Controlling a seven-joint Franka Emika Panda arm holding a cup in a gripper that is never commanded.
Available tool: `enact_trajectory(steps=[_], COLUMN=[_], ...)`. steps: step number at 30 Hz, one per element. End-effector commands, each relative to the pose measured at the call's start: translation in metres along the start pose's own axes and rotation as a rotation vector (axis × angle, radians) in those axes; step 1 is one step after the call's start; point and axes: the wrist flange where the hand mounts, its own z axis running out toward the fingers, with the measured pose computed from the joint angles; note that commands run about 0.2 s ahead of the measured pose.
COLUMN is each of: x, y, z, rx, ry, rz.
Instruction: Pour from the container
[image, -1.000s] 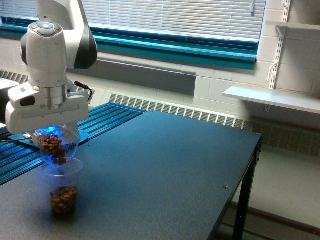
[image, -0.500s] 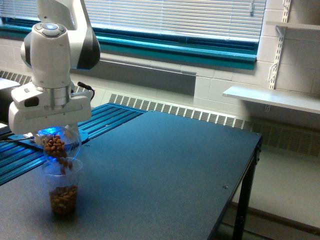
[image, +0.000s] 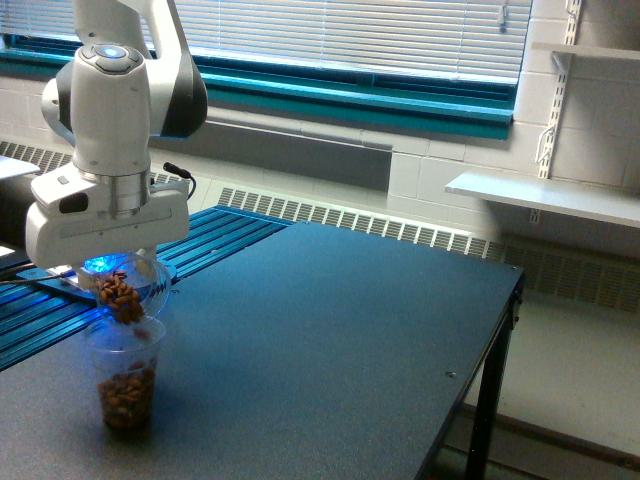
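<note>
The gripper (image: 118, 268) is holding the container (image: 128, 289), a small clear cup, tipped over on its side. Its mouth is pointing down so the brown bits (image: 122, 296) inside can be sliding out. Its fingers are hiding behind the white hand, so I cannot tell just how they are closing, but they are clamping the cup, since it is hanging in the air.

The container is sitting right above the second clear cup (image: 126, 375), its low lip just over that cup's rim. That way the bits are falling in and not spilling. The second cup is standing upright near the desk (image: 330, 330) corner closest to the exterior view's left, already partly full.

The arm (image: 115, 110) is holding the gripper sideways, roughly level, with its wrist twisting to tip the cup.
</note>
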Motion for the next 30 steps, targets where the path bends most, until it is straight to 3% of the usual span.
enact_trajectory(steps=[1,30], x=[-0.001,0.017], y=[-0.002,0.019], z=[-0.002,-0.009], rx=[-0.005,-0.007], ry=[-0.01,-0.005], rz=[-0.018,0.033])
